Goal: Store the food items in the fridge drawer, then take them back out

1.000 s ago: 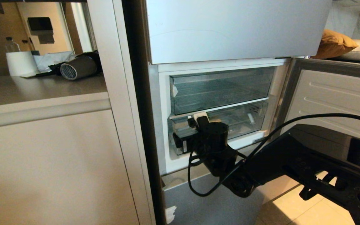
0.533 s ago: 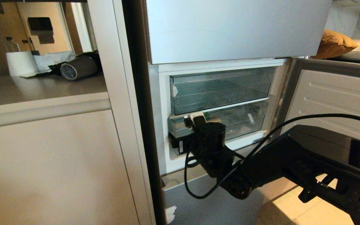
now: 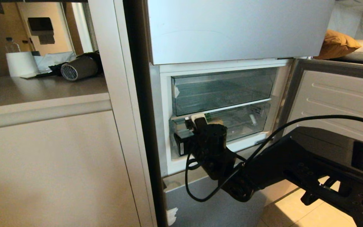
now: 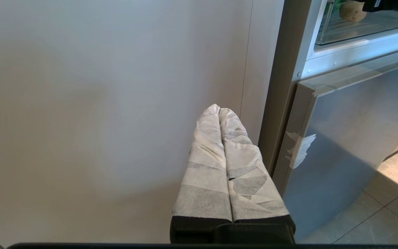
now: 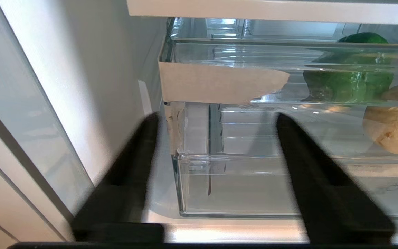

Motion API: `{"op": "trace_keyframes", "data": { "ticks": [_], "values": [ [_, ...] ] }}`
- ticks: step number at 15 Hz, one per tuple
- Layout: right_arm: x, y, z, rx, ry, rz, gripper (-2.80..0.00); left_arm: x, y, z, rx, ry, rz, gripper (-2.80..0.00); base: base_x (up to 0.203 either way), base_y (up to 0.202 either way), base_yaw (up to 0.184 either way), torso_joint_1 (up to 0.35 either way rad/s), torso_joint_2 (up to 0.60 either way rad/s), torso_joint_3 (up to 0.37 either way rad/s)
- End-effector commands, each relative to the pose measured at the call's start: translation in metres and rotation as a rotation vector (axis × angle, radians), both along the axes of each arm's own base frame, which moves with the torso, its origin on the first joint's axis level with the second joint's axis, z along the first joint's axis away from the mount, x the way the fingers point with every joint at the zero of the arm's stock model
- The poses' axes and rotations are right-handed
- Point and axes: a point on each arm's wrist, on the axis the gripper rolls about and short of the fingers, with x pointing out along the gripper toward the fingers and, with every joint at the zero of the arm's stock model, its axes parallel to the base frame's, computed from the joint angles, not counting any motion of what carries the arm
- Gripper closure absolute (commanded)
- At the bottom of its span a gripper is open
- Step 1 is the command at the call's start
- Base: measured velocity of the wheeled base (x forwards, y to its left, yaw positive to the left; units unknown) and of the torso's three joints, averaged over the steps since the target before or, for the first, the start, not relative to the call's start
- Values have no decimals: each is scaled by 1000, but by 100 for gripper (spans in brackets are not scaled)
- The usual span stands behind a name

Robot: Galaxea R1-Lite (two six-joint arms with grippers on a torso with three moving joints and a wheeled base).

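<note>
Presently parted to a middling width and gripping nothing: right tool (image 5: 216, 117), levelled at the front of the lower drawer (image 5: 240, 186), right at the corner patched with brown tape (image 5: 216, 83). Parked low beside the cabinet, well away from the work: left tool (image 4: 219, 110), wrapped fingers pressed together.

Inside that drawer, behind the clear front wall and further along from the taped corner: green pepper (image 5: 351, 79) at the back, tan bun (image 5: 396, 128) nearer the front. Hard to tell whether the two touch.

Likely trouble from here:

- Pinching at the corner instead of mid-front. Could skew the drawer on a pull and wedge it against the fridge wall.
- Closing on smooth plastic or loose tape. Could slip off, or peel the tape further.
- Pulling with a jerk. Would probably send the round bun rolling, and perhaps the pepper too.
- Reaching in later under the upper drawer (image 3: 222, 91). Little headroom, so a risk of knocking its front.
- Dragging the slack cable (image 3: 194, 189) under the arm. Might catch on the fridge sill or on the open door (image 3: 336, 101).
</note>
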Motion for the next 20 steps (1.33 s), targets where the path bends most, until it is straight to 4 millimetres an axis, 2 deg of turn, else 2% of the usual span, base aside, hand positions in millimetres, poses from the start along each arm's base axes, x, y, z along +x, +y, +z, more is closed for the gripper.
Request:
{"op": "trace_keyframes", "data": {
  "ticks": [1, 12, 16, 20],
  "values": [
    [0, 0, 1, 4, -4, -1, 0, 0, 0, 0, 0, 0, -1, 0, 0, 0, 0, 0, 0, 0],
    [-4, 0, -1, -7, 2, 2, 0, 0, 0, 0, 0, 0, 0, 0, 0, 0, 0, 0, 0, 0],
    [-18, -1, 6, 7, -15, 22, 0, 0, 0, 0, 0, 0, -1, 0, 0, 0, 0, 0, 0, 0],
    [-41, -2, 13, 7, -14, 51, 0, 0, 0, 0, 0, 0, 0, 0, 0, 0, 0, 0, 0, 0]
  ]
}}
